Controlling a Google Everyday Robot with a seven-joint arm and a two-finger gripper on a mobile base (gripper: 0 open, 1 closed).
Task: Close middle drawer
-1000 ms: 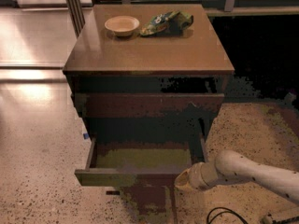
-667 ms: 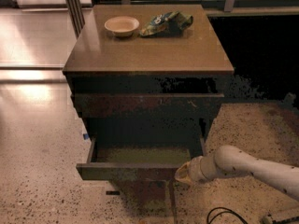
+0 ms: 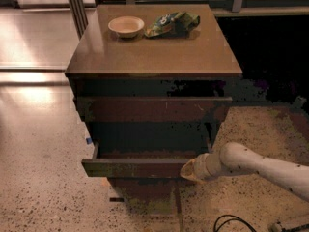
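Dark-brown wood makes up the boxy bench point(image 3: 154, 57), whose flat, smooth top has squared edges and carries a round, shallow, pale bowl point(image 3: 126, 26) and, just beside it, a crumpled green snack bag point(image 3: 172, 23). Below the top runs a taller drawer front point(image 3: 152, 109) with a pale scratch at right. Under it the middle drawer point(image 3: 137, 167) stands pulled partly out towards the camera, its plain, handle-less front a long thin slab and only a narrow strip of its inside showing. The cream, cone-shaped gripper point(image 3: 189, 170) sits at the right end of that front, at its outer face; it is shut. Behind it a rounded white arm point(image 3: 260, 166), flecked with dark specks, reaches in from the right. Speckled, polished floor point(image 3: 43, 187) lies bare left of the bench; a black cable point(image 3: 231, 222) loops at the lower right.
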